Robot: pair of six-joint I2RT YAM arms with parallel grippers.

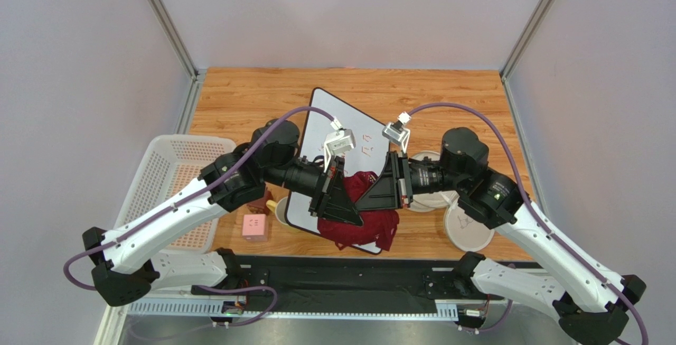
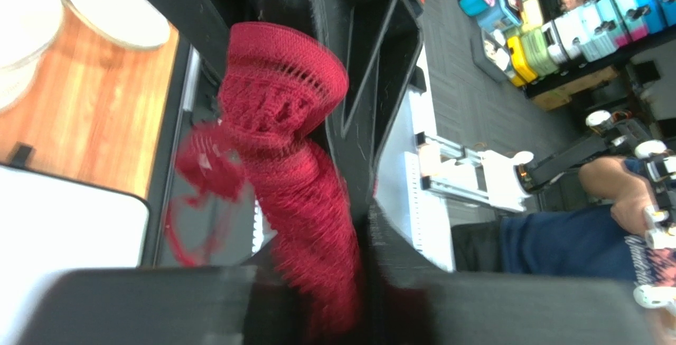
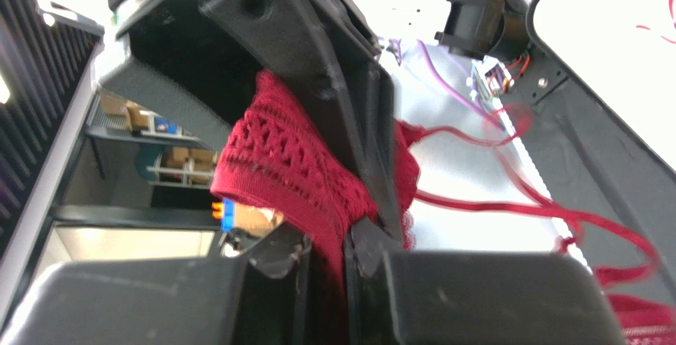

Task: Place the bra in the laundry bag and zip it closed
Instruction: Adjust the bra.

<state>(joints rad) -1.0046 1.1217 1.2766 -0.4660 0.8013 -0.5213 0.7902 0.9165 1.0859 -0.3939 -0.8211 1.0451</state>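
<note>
Top external view: the wooden table (image 1: pixel 254 99) carries a white board (image 1: pixel 357 123) at centre and a white perforated basket (image 1: pixel 170 171) at its left edge. The laundry bag (image 1: pixel 470 230) sits at near right, partly under the right arm. The bra (image 1: pixel 361 230) hangs in the air above the board, apart from the bag. The left gripper (image 1: pixel 346 201) and right gripper (image 1: pixel 379 190) each pinch its fabric, seemingly to lift and spread it. Open wood lies far; a small pink box (image 1: pixel 255 226) sits near left.
</note>
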